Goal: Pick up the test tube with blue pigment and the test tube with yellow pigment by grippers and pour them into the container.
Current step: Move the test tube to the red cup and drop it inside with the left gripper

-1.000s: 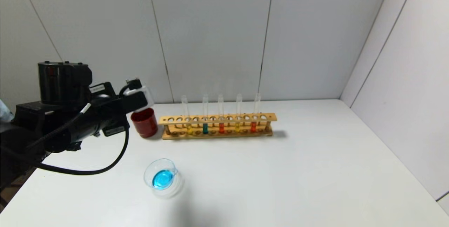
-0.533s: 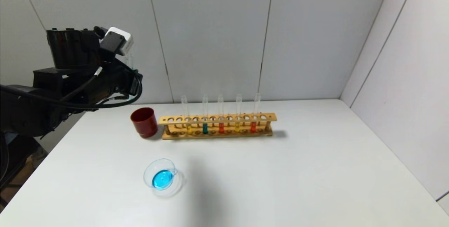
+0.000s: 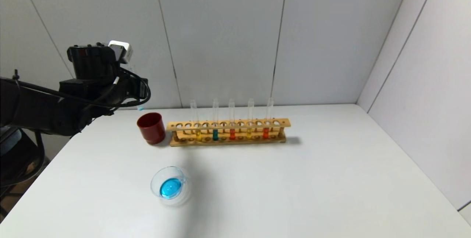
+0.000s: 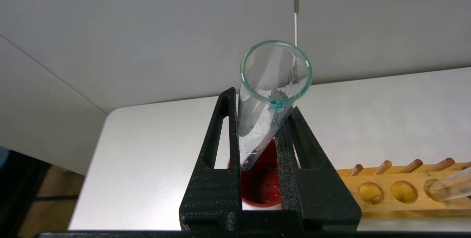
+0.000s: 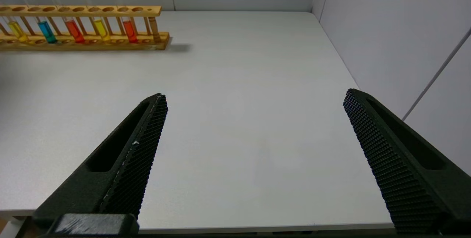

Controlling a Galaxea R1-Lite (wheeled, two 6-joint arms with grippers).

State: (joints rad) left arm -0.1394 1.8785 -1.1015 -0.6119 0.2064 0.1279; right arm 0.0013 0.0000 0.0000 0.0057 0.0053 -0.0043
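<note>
Glass fills the grip of our black left gripper (image 4: 257,135): its two fingers are clamped on a slim clear test tube (image 4: 270,94), now nearly drained, with only a trace of blue at the rim and tip. The tube stands tilted, its mouth up and its rounded end just above the dark red opaque cup (image 4: 261,186). From the head view, the left gripper (image 3: 127,83) hangs in the air at about ten o'clock of the white table (image 3: 331,179), just above and to the left of the red cup (image 3: 151,128).

Just beside the cup, toward three o'clock, stands the long wooden rack (image 3: 228,132), holding five upright tubes. Among them we see a slim tube of pale yellow liquid (image 3: 249,132), another yellow one at the rack's left end, a teal one and two orange-red ones.

The small low clear glass dish with a pouring lip (image 3: 169,185) sits at six o'clock of the cup, well apart, with bright blue liquid pooled inside.

Our right gripper (image 5: 254,157) hovers over bare table with its fingers spread wide, holding nothing.
</note>
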